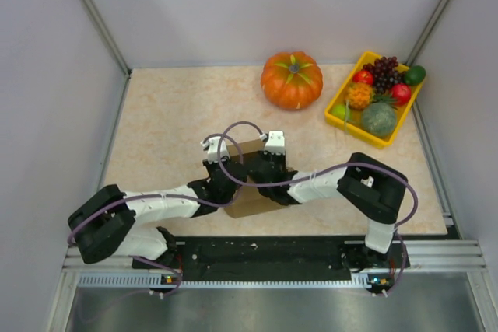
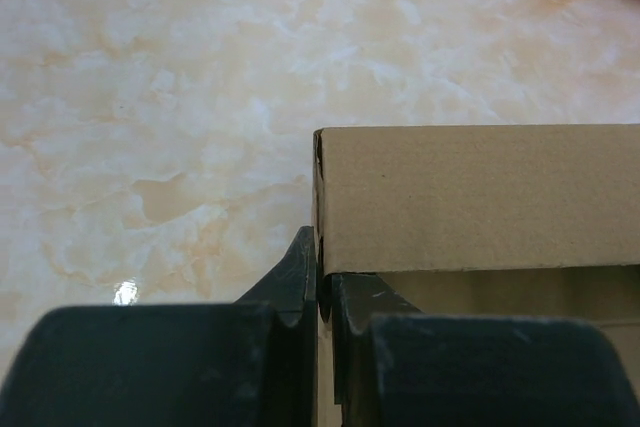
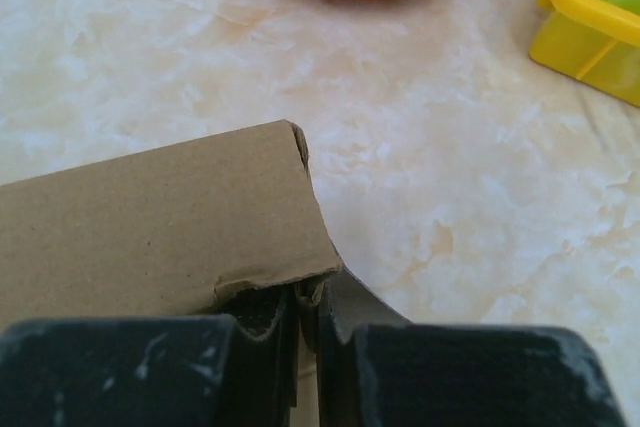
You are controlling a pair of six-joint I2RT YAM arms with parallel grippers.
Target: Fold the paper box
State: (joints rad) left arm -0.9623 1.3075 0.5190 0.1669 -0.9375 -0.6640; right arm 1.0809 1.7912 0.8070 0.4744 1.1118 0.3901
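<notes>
— So, where was the box (image 1: 253, 206)?
— On the table (image 1: 156, 114), left gripper (image 2: 318, 272) and right gripper (image 3: 298, 299) each clamped on a corner wall
— Danger?
— Uneven pulling could have torn the thin cardboard

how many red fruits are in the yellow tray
2: one red fruit sits left of the grapes at the far end of the yellow tray; the second red fruit lies right of them, by the tray's right rim. Others may be hidden underneath.
</notes>
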